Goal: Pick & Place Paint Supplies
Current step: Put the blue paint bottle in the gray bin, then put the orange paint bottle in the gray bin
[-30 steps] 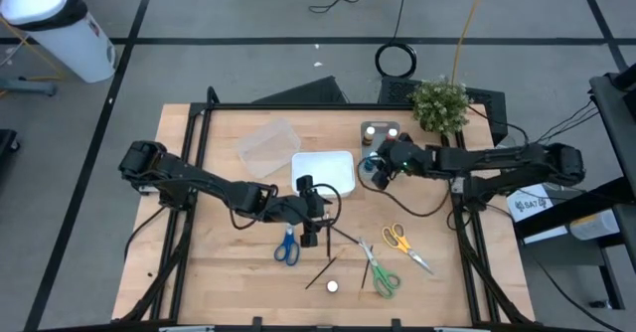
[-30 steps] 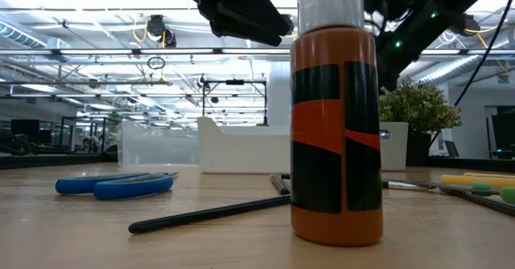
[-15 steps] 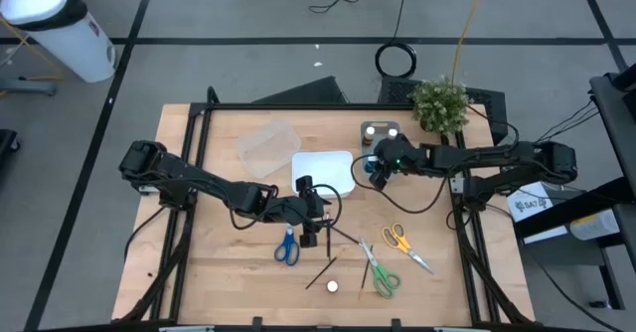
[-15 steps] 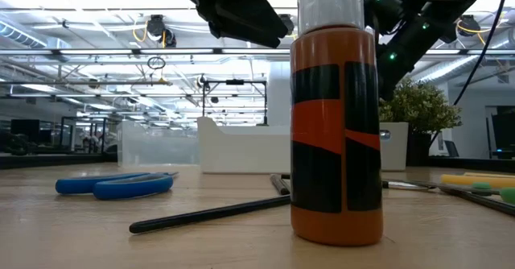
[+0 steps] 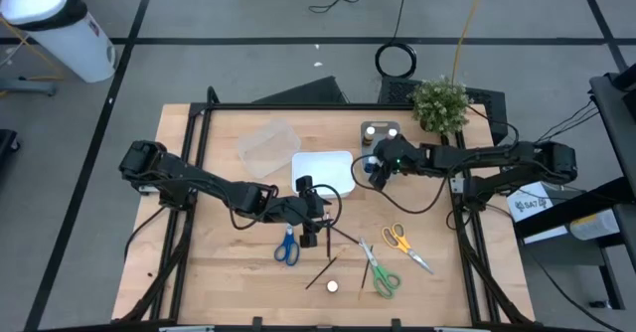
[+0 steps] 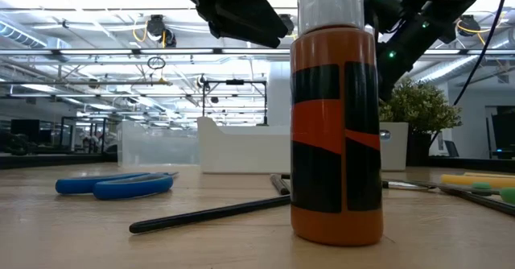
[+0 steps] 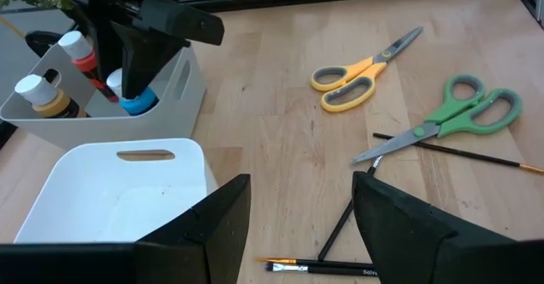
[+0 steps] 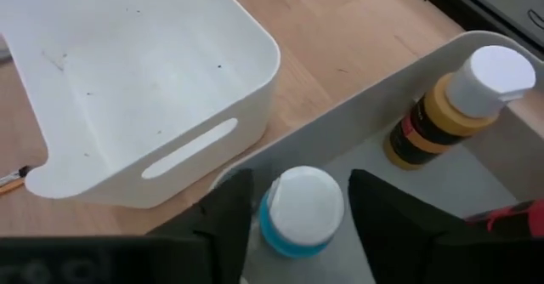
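Right now the step, as I read it, is setting a pot into the grey tray (image 8: 425,71), which fills the right of the right wrist view beside the white tray (image 8: 127,71).

The right gripper (image 5: 372,172) hangs over that tray, right of centre in the high view. Its jaws stand spread on either side of the blue pot with the white cap (image 8: 299,207), with a sliver of gap on one side. The pot sits in the tray at lower centre of the right wrist view.

Lift straight up so a finger does not drag the cap, and stay clear of the ochre pot (image 8: 442,105) at upper right.

The left gripper (image 7: 297,224) waits at mid-table with its jaws spread and empty, above a thin brush (image 7: 338,226).

You cannot see the blue pot's base, so you cannot tell whether it stands flat. In the low view, the orange bottle (image 6: 335,132) at centre blocks the tray, and both grippers are cut off at the top edge.
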